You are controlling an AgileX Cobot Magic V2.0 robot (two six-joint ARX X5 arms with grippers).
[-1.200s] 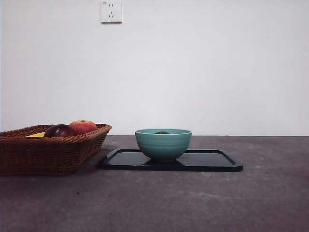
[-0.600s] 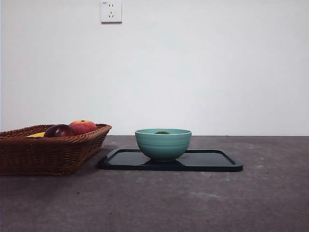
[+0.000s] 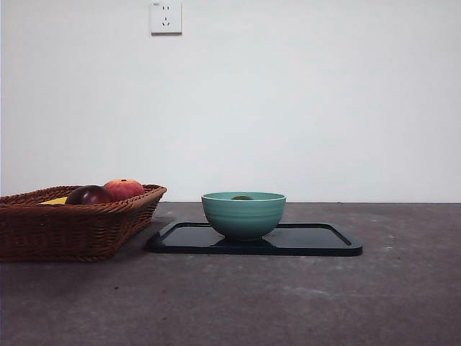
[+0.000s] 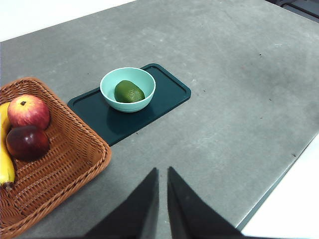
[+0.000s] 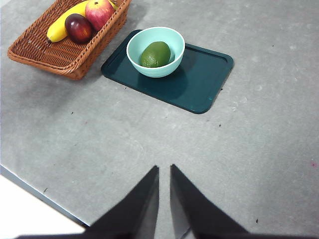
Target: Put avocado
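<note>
The dark-green avocado (image 4: 129, 92) lies inside the teal bowl (image 4: 110, 80), which stands on a dark tray (image 4: 169, 94). In the right wrist view the avocado (image 5: 155, 54) fills the middle of the bowl (image 5: 172, 38). In the front view only the avocado's top (image 3: 242, 197) shows over the bowl's rim (image 3: 243, 215). My left gripper (image 4: 162, 174) is shut and empty, high above the table and away from the bowl. My right gripper (image 5: 164, 172) is also shut and empty, high and away from it.
A wicker basket (image 3: 68, 227) stands left of the tray (image 3: 310, 241). It holds a dark maroon fruit (image 3: 88, 195), a red-orange fruit (image 3: 123, 189) and a banana (image 5: 62, 26). A wall socket (image 3: 166, 17) is on the white wall behind.
</note>
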